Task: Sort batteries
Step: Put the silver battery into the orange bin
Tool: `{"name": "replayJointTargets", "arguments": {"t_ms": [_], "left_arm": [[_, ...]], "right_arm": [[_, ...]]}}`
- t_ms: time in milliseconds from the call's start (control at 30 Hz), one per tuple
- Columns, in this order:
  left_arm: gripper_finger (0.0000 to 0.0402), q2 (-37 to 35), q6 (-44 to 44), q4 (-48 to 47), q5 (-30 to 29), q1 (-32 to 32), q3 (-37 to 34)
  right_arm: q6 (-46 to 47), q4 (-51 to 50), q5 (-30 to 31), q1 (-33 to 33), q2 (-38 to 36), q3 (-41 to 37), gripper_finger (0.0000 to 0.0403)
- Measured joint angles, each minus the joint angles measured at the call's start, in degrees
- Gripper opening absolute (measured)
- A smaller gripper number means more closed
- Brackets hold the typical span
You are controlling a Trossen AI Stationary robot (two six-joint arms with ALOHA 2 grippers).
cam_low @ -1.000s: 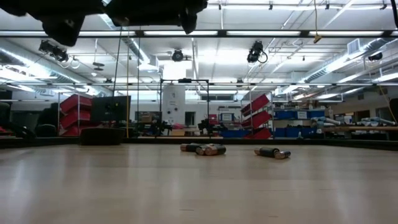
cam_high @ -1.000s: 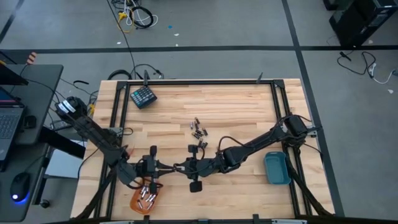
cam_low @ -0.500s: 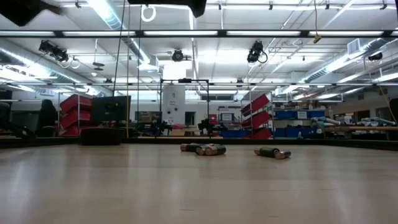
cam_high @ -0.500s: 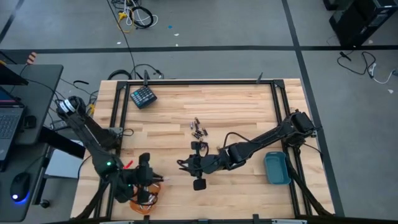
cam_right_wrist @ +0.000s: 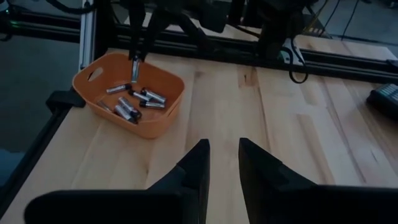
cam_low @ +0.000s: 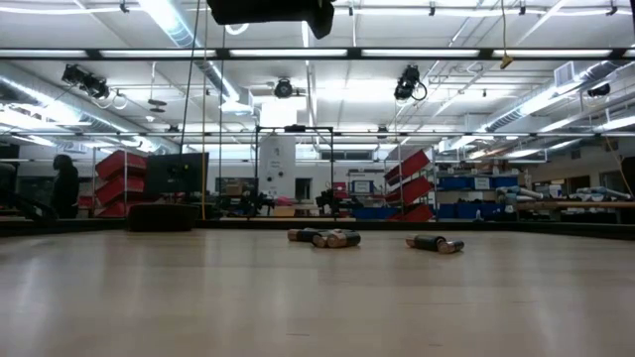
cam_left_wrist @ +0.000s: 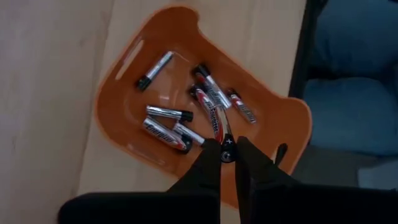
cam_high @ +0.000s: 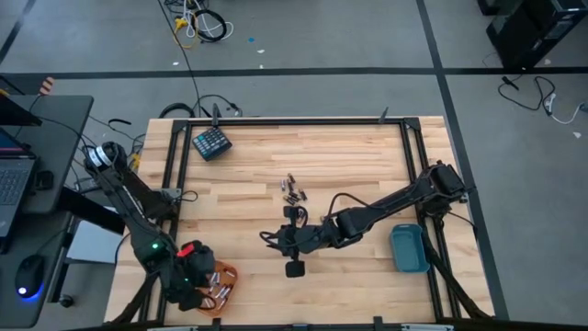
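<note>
Left pincer (cam_left_wrist: 227, 155) above orange tray (cam_left_wrist: 130, 81) at desk's (cam_high: 349, 156) 7 o'clock, clamped on one battery (cam_left_wrist: 222, 134); several cells already lying inside. Right pincer (cam_right_wrist: 224, 163) mid-desk, fingers slightly parted, empty. Loose batteries (cam_high: 293, 189) at 12 from it. Blue tray (cam_high: 408, 248) at 4, keypad block (cam_high: 211, 143) at 10.

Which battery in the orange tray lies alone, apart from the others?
The battery near the slot handle of the orange tray lies alone; the others cluster below the left gripper, which holds one more battery.
</note>
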Motion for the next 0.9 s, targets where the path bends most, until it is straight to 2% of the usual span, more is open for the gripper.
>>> {"name": "replayJointTargets", "arguments": {"t_ms": [367,567,767,900], "left_arm": [[0.0065,0.0,-2.67,0.34,-3.16,0.02,-0.56],[0.0077,0.0,-2.67,0.37,-3.59,0.02,-0.56],[0.0078,0.0,-2.4,0.23,-5.95,0.02,-0.56],[0.0078,0.0,-2.32,-0.87,-9.89,0.02,-0.56]], "right_arm": [[0.58,-0.04,-0.06,-1.74,0.04,0.0,0.0072],[4.13,-2.17,-0.12,-3.84,0.07,0.0,0.0072],[13.06,-10.79,1.7,-7.75,0.09,0.0,0.0067],[21.92,-19.03,-0.89,-12.54,0.09,2.82,0.0064]]}}
